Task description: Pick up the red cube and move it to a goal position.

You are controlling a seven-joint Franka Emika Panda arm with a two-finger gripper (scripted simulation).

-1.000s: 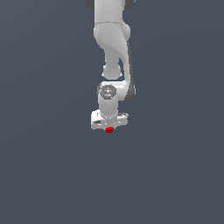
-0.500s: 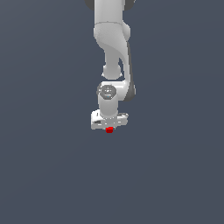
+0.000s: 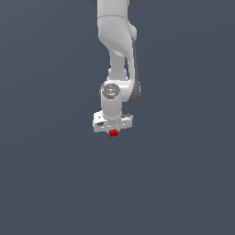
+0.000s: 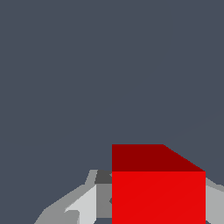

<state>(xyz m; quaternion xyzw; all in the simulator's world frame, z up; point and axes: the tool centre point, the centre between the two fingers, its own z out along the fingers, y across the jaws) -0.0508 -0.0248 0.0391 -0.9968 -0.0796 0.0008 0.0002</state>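
Note:
The red cube (image 3: pixel 113 133) is a tiny bright red block sitting just under the white hand of my arm in the exterior view. My gripper (image 3: pixel 113 131) points down and is shut on the red cube. In the wrist view the red cube (image 4: pixel 157 188) fills the near part of the picture between the grey fingers (image 4: pixel 83 205), with one finger on each side of it. The fingertips themselves are only partly hidden behind the cube.
The white arm (image 3: pixel 117 55) comes down from the top of the exterior view. Around it there is only a plain dark grey-blue surface (image 3: pixel 46 174). No goal marker shows.

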